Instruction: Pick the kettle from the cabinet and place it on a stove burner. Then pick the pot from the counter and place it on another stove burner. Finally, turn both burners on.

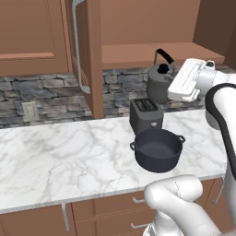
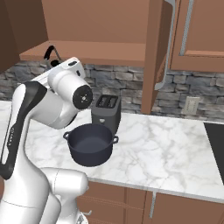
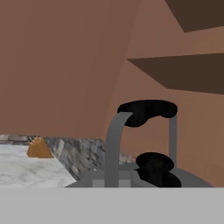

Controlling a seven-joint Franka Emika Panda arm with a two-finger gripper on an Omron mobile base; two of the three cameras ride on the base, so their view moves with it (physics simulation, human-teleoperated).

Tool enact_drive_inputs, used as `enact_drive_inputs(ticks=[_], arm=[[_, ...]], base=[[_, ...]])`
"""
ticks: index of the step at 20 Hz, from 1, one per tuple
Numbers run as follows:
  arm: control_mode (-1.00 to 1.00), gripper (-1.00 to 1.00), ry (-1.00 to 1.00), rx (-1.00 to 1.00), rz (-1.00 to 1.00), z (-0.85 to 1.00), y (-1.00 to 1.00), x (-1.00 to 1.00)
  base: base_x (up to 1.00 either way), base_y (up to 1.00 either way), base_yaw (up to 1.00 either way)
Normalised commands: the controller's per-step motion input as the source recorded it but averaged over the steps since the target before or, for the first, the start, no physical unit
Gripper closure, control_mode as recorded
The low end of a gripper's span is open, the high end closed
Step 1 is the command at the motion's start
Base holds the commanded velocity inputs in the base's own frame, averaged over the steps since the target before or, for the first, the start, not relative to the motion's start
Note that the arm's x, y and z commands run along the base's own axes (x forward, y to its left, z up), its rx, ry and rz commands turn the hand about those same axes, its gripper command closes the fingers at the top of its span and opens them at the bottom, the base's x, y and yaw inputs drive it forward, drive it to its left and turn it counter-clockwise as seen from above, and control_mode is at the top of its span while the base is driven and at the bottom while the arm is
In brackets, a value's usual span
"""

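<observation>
The kettle (image 1: 159,83) — small, dark grey, with a black arched handle and black lid knob — is seen upright just below the front edge of the cabinet (image 1: 152,53) shelf, above the counter (image 1: 69,156). In the hand view its handle and knob (image 3: 153,164) are seen close up. The pot (image 1: 157,150) — wide, dark blue-black, lidless, with two small loop handles — is set upright near the front edge of the white marble counter, well apart from the kettle.
</observation>
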Motion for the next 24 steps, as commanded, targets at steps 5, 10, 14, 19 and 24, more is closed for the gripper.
enact_drive_inputs(ticks=[5,10,14,19,24], arm=[[-1.00,1.00,0.06,0.00,0.00,-0.11,-0.08,-0.08],[-1.00,1.00,0.00,0.00,0.00,0.00,0.00,0.00],[1.00,1.00,-0.13,0.00,0.00,0.00,0.00,-0.28],[1.00,1.00,0.00,0.00,0.00,0.00,0.00,0.00],[1.00,1.00,0.00,0.00,0.00,0.00,0.00,0.00]], base=[[0.00,0.00,0.00],[0.00,0.00,0.00],[-0.15,0.00,0.00],[-0.59,-0.05,-0.03],[-0.51,-0.12,-0.03]])
